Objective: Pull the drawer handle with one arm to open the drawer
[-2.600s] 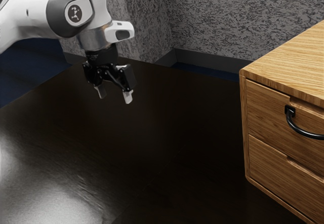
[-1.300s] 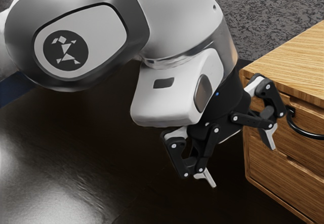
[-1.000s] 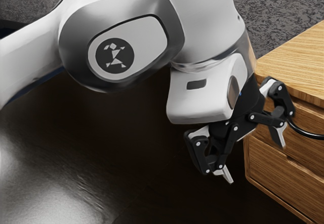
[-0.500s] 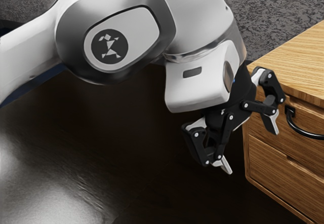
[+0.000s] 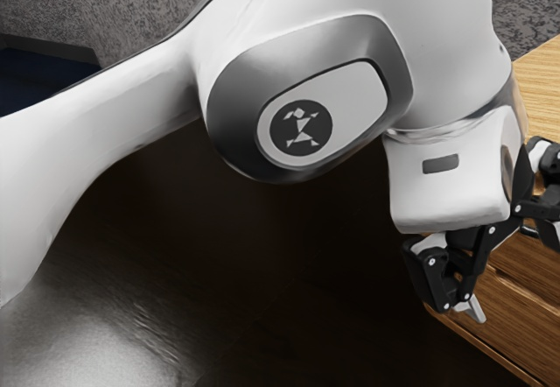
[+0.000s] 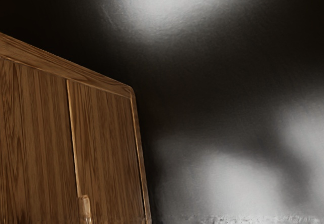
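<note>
1. We are looking at the drawer cabinet [image 5: 539,72], which is standing on the dark, glossy worktop [image 5: 219,299] at its side toward the exterior view's right.
2. The white arm [image 5: 297,133] is reaching across the worktop from the exterior view's left. Its wide wrist is covering much of the cabinet's front.
3. The hand [image 5: 516,269] is hanging released right in front of the cabinet, with its two black fingers spreading wide apart.
4. The lower finger [image 5: 451,277] is pointing down in front of the cabinet's near bottom corner, its pale tip sitting over the lower drawer front [image 5: 516,326].
5. The upper finger [image 5: 542,166] is sitting higher, at the exterior view's right edge, just under the cabinet's top board.
6. We cannot tell whether either finger is touching the handle, because the wrist and the finger links are standing in front of that part of the cabinet.
7. In the wrist view we are facing the cabinet's wooden front close up. A thin seam [image 6: 73,143] is running between two drawer fronts, and they are looking level with each other.
8. Beside the cabinet in the wrist view, the worktop is showing dark with soft white patches of glare.
9. A rough grey wall [image 5: 105,10] is rising behind the worktop's far edge.
</note>
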Robot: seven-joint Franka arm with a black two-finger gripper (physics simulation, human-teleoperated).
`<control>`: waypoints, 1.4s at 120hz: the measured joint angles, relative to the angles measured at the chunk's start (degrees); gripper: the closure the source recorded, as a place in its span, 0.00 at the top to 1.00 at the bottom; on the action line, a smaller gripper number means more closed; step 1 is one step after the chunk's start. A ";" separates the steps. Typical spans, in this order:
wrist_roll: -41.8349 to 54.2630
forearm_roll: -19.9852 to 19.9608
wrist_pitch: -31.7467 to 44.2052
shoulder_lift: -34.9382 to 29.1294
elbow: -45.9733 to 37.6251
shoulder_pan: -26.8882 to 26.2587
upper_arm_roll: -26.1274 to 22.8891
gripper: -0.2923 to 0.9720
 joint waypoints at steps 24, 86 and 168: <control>-1.43 3.42 3.84 0.96 0.71 0.13 0.27 0.77; -1.64 7.06 9.10 1.08 -2.01 1.15 2.99 0.77; -2.00 4.63 16.57 -2.59 -10.88 1.75 3.39 0.77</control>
